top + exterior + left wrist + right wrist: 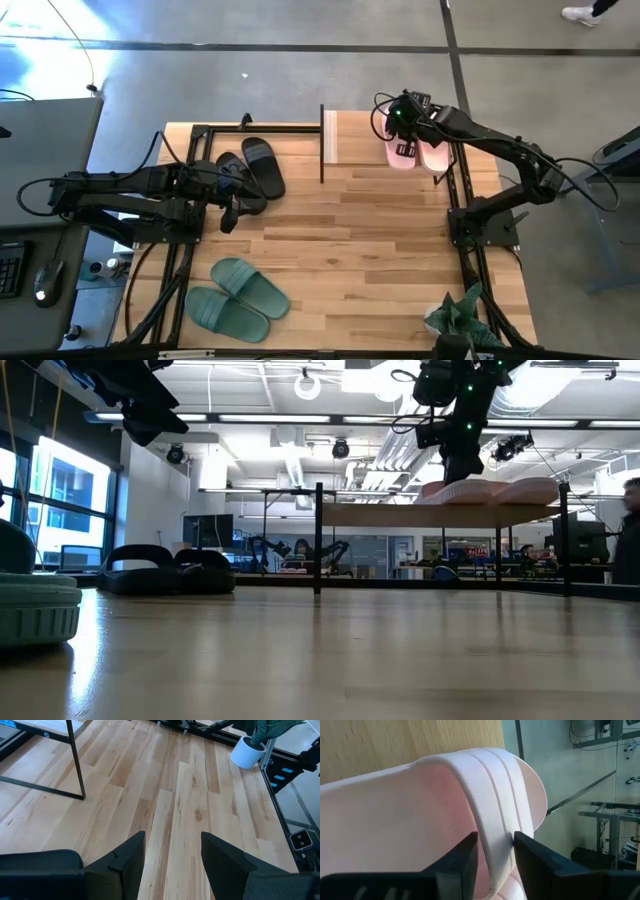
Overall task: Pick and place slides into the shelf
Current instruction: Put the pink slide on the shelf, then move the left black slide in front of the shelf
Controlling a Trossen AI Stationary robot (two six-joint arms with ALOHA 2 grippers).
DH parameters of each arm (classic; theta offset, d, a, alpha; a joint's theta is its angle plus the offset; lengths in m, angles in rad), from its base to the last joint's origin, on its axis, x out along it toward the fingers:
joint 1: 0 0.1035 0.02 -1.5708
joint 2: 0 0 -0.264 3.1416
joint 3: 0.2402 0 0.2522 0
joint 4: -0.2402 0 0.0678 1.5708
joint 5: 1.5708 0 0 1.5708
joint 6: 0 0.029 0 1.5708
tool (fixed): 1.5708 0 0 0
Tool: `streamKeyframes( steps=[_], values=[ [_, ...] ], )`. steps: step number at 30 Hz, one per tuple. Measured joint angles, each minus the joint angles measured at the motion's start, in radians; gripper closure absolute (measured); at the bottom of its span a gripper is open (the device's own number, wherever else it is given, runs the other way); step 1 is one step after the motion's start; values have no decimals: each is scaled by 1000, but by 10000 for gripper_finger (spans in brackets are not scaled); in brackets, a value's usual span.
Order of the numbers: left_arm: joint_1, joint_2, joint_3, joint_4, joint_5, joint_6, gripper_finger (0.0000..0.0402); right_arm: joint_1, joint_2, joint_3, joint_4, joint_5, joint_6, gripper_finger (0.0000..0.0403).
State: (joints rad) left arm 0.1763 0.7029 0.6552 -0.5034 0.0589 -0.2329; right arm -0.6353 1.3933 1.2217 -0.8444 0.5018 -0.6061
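table (380,240): wooden top that carries everything; the shelf stands along its far edge, toward the far right corner.
shelf (352,138): low rack with a plank top on a thin black frame; its bare part lies beside the pink pair, toward the table's middle.
green slides (238,296): pair side by side near the table's front left corner, well apart from both arms.
black slides (252,170): pair near the far left corner, long axes slanting toward the far edge; just beside the left arm, so that arm is plainly the nearer one.
pink slides (418,152): pair lying on the shelf's right end, long axes running toward the far edge.
right gripper (495,845): above the pink pair; its fingers (465,862) flank the strap with a slight gap, jaws parted, so I judge the slide released and resting on the shelf.
left gripper (172,857): jaws apart, nothing between them, bare table ahead; in the overhead view it hovers over the black pair.
coming move: likely the pink pair, lying right under the right gripper.
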Motion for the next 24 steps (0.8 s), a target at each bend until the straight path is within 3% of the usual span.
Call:
streamKeyframes(
  steps=[12,24],
  values=[
    [0,0,0,0,0,0,224,1,0,0,-12,2,7,251],
    [0,0,0,0,0,0,224,1,-40,0,-49,-10,51,244]
  ],
)
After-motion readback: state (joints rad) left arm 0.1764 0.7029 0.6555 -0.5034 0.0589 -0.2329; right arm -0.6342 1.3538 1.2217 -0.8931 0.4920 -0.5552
